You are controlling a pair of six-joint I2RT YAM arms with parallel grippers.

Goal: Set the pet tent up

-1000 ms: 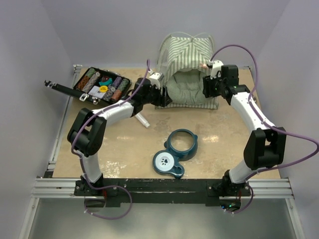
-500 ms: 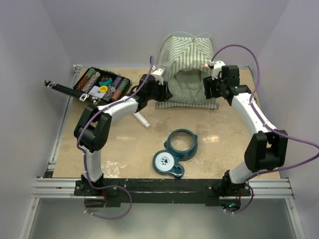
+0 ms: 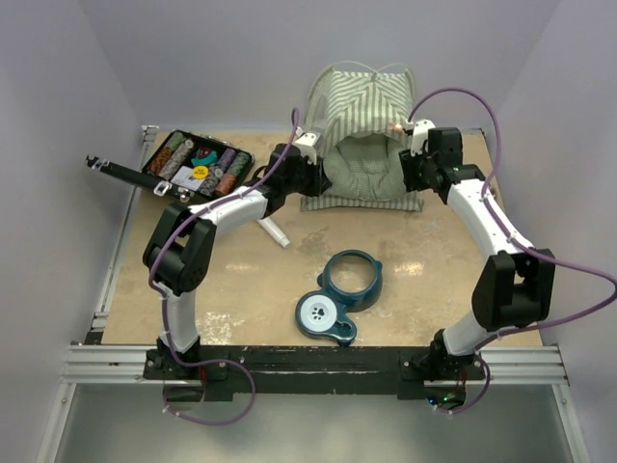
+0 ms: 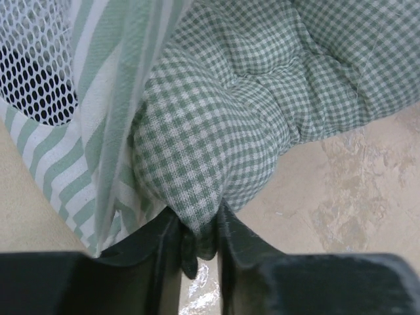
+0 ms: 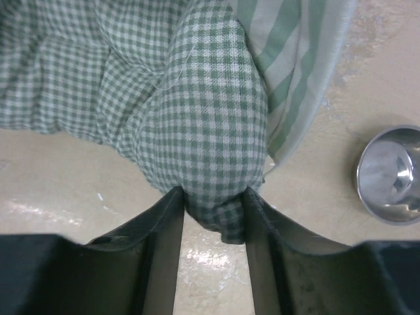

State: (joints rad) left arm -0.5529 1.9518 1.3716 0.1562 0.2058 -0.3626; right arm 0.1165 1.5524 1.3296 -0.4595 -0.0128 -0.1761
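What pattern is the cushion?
The cushion is a small green-and-white gingham check, unlike the striped tent. It shows best in the right wrist view.

Soft, even light falls from above in the overhead view: the beige speckled tabletop [image 3: 241, 280] is bright, its shadows faint and soft-edged, everything in focus. Both wrist views are dimmer close-ups. The green-and-white checked fabric cushion [image 4: 216, 131] is sharp, while the black fingers [image 4: 165, 256] of the left gripper [image 4: 197, 220] and of the right gripper [image 5: 213, 197] are dark and blurred. Glare gleams on the tabletop between them, and the round shiny metal bowl [image 5: 390, 174] flashes white.
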